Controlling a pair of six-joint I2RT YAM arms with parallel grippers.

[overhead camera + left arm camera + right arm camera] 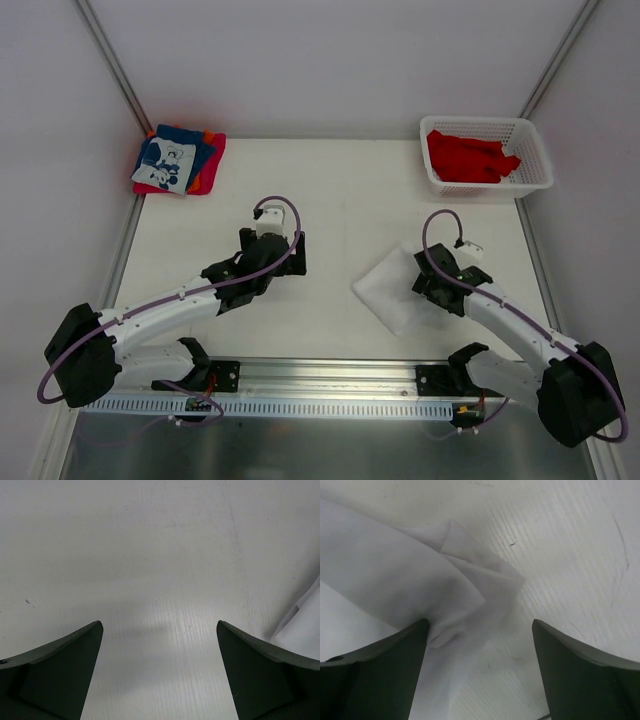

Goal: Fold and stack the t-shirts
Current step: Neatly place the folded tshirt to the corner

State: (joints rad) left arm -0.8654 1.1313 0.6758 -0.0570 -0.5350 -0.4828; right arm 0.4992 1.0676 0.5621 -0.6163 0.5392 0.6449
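Right claw (pixel 480 625) stands with its fingers apart and nothing pinched between them. A crumpled corner of the plain white t-shirt (pixel 420 580) lies against the inner side of one finger, and the rest of the gap is over bare surface (pixel 340 200).

From above, this shirt is a flat, roughly folded patch set cornerwise on the right half of the surface, its right part under the right claw.

Well apart, near the middle-left, the left claw (pixel 160 625) hangs wide open over bare surface. Only an edge of the white shirt shows at the right side of its wrist view.

At the far left corner sits a pile of folded t-shirts (pixel 178 162), blue with a white print on top, red and orange beneath.

At the far right corner, bunched red t-shirts (pixel 470 158) fill a white lattice basket (pixel 487 122).
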